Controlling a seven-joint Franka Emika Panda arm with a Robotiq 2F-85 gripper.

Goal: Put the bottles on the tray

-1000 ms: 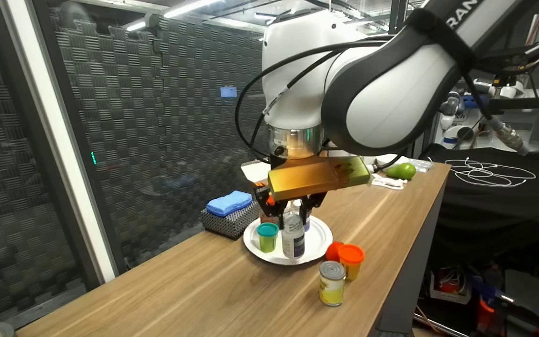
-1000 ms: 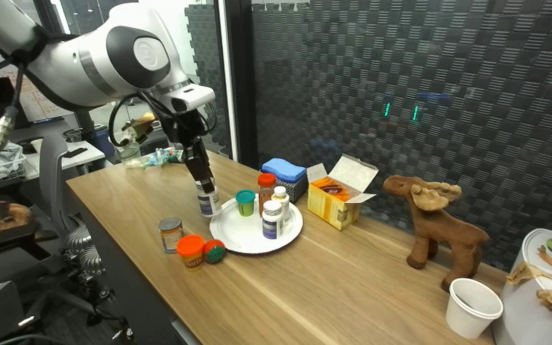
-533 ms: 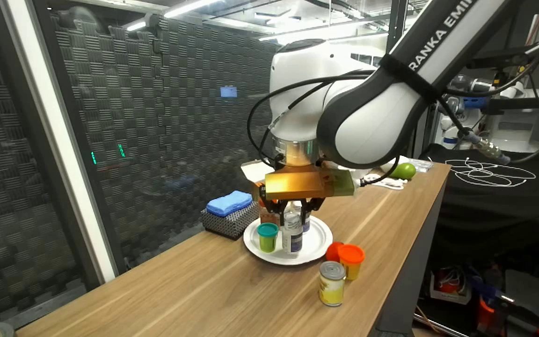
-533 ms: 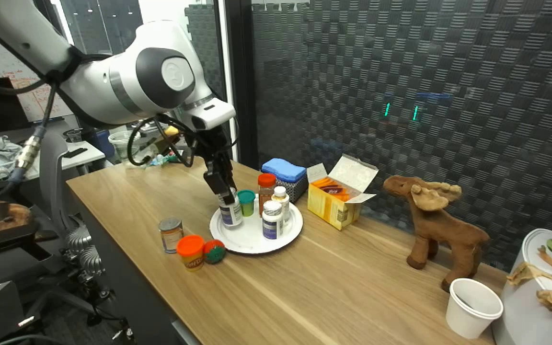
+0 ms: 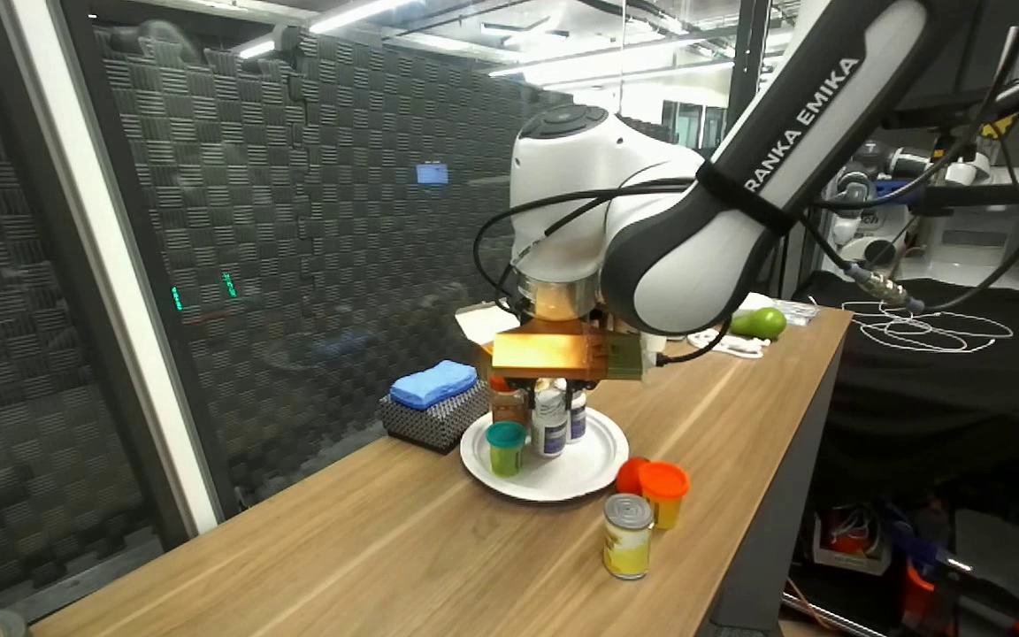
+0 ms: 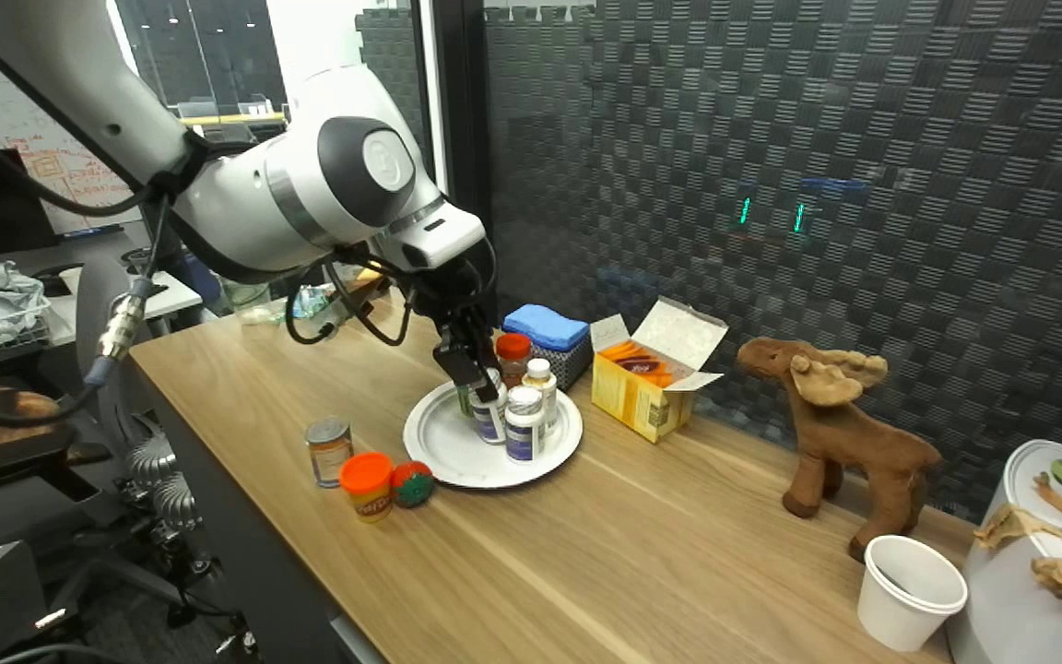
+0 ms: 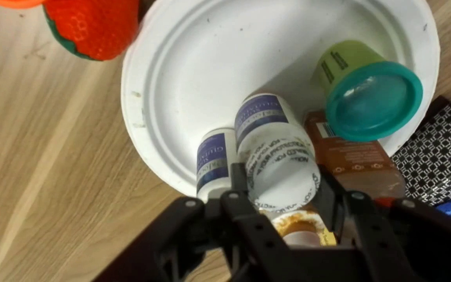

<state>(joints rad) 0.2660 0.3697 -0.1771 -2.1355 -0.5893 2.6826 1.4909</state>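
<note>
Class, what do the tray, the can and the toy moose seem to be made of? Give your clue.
Tray: probably moulded paper, perhaps plastic, dull white, with a pressed ring inside its rim.
Can: likely metal, faintly shiny, with rings on its grey top.
Moose: seemingly plush fabric, matt, its brown surface soft-looking.

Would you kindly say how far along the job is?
Done: teal-lidded jar, red-capped bottle and two white-topped bottles stand on the tray. In hand: the gripper holds another white bottle over it, contact unclear. Left: release, then perhaps the orange-lidded jar on the table.
</note>
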